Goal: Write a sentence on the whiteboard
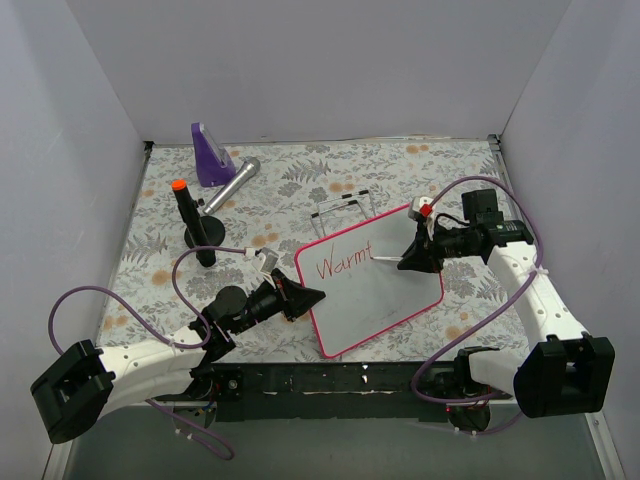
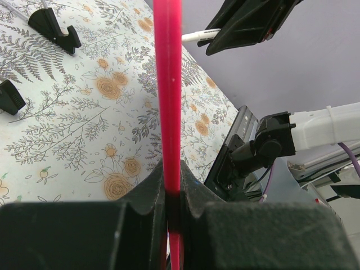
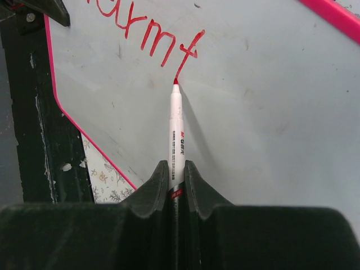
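The whiteboard point(image 1: 385, 295), white with a pink-red frame, lies tilted on the table's middle. Red lettering point(image 1: 345, 262) on it reads "Warmt"; in the right wrist view the lettering point(image 3: 163, 39) shows only in part. My left gripper point(image 1: 300, 297) is shut on the board's left frame edge point(image 2: 169, 101). My right gripper point(image 1: 412, 260) is shut on a white marker point(image 3: 176, 140), whose red tip touches the board just below the "t". The marker also shows in the top view point(image 1: 388, 260).
A purple wedge point(image 1: 210, 155), a silver microphone point(image 1: 232, 185) and a black post with an orange cap point(image 1: 192, 225) stand at the back left. Black clip feet point(image 2: 53, 28) lie on the floral cloth. White walls enclose the table.
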